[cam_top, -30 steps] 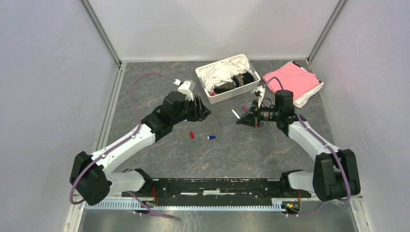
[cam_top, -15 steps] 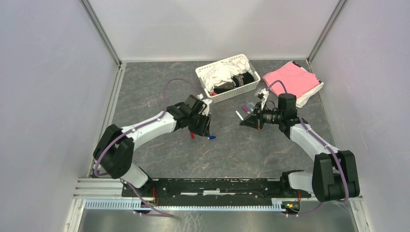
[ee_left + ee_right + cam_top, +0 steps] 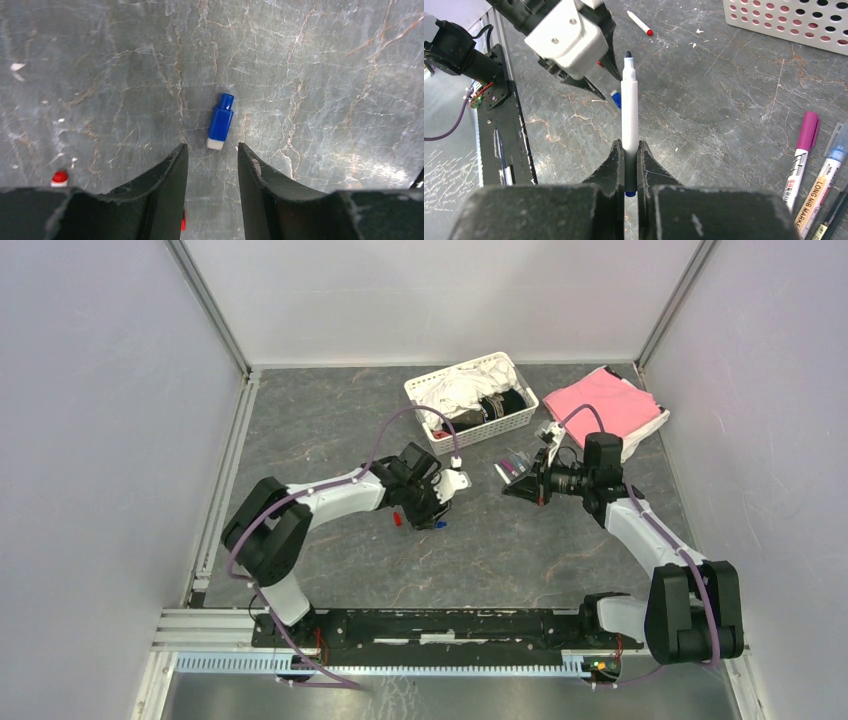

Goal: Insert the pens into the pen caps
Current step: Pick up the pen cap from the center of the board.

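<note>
Marbled tabletop (image 3: 325,75): one blue cap (image 3: 220,122) (one pen (image 3: 629,115) gripped).

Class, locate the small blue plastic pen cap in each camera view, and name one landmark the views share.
Top external: small blue plastic pen cap, centre, at the left gripper's tips.
Left wrist: cap at centre, just beyond the open jaws.
Right wrist: cap centre-left, beside the held white marker pen.
Shared landmark: the left gripper.

The surface (image 3: 325,75) looks like grey veined stone with a soft sheen, the blue pen cap (image 3: 220,122) and the white pen (image 3: 629,100) are smooth glossy plastic, the left end effector (image 3: 212,146) is matt black, the basket (image 3: 794,22) is perforated white plastic, and the pink cloth (image 3: 600,400) is soft and matt.
</note>
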Robot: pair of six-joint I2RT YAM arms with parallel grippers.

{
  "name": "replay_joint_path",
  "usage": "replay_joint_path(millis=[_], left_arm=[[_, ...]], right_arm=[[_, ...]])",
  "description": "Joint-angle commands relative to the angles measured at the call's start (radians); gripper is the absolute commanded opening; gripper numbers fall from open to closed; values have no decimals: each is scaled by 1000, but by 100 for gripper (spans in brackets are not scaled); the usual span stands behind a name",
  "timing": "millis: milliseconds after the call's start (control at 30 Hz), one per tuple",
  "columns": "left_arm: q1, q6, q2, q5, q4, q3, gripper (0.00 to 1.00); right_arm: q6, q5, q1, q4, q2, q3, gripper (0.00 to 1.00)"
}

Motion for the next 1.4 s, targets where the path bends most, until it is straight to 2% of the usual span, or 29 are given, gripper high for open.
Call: replay_joint_path(millis=[0, 267, 400, 567, 767, 900, 1033, 1133, 1233, 1300, 1367], left_arm=[[-2, 138, 58, 76, 40, 40, 48], [-4, 131, 85, 75, 82, 23, 47], [-7, 130, 100, 68, 73, 16, 38], [-55, 139, 82, -4, 107, -42, 35], [-79, 150, 63, -114, 132, -95, 21], [-71, 181, 25, -92, 79, -87, 8], [-39, 193, -31, -23, 13, -58, 2], [-10, 191, -65, 92, -59, -12, 2], [29, 166, -63, 239, -145, 52, 2], [55, 118, -48, 349, -189, 95, 2], [72, 39, -13, 443, -236, 142, 2]], right_arm=[[-18, -9, -10, 8, -7, 0, 0], [-21, -10, -15, 7, 1, -2, 0], [-30, -10, -16, -3, 5, 3, 0], [-48, -6, -18, -3, 4, 4, 0], [-157, 6, -19, -139, 12, 40, 0], [-336, 22, -20, -304, 30, 100, 0], [-546, 27, -18, -475, 43, 164, 0], [-895, 57, -19, -663, 53, 224, 0], [-1365, 106, -20, -851, 51, 247, 0], [-1553, 147, -17, -873, 31, 226, 0], [-1663, 177, -11, -860, 14, 207, 0]])
